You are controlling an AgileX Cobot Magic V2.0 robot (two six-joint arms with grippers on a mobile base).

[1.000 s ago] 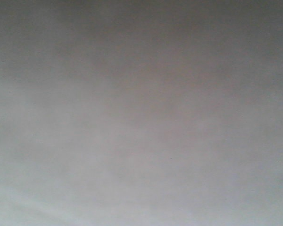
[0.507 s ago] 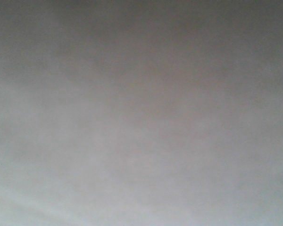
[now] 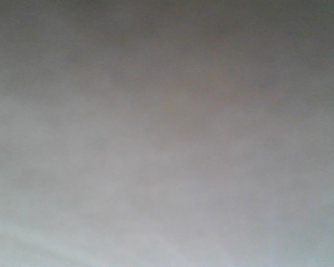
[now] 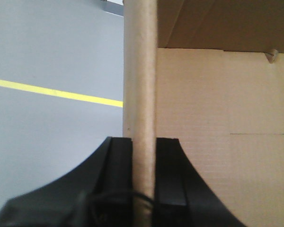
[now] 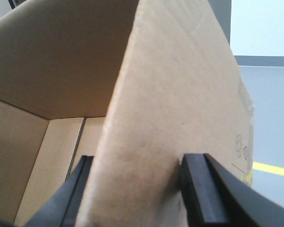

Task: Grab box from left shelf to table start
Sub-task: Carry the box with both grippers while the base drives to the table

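Note:
The brown cardboard box (image 4: 217, 142) is open at the top. In the left wrist view, my left gripper (image 4: 144, 142) is shut on the edge of one of its walls, with a black finger (image 4: 119, 158) on each side. In the right wrist view, my right gripper (image 5: 141, 161) grips another wall or flap of the box (image 5: 180, 85), one finger inside and one finger (image 5: 199, 184) outside. The front view is only a blurred grey field. The left shelf and the table are out of view.
A grey floor (image 4: 52, 52) with a yellow line (image 4: 57, 92) lies beyond the box on the left. The floor and the yellow line (image 5: 274, 169) also show to the right of the box, with a pale wall (image 5: 260, 28) behind.

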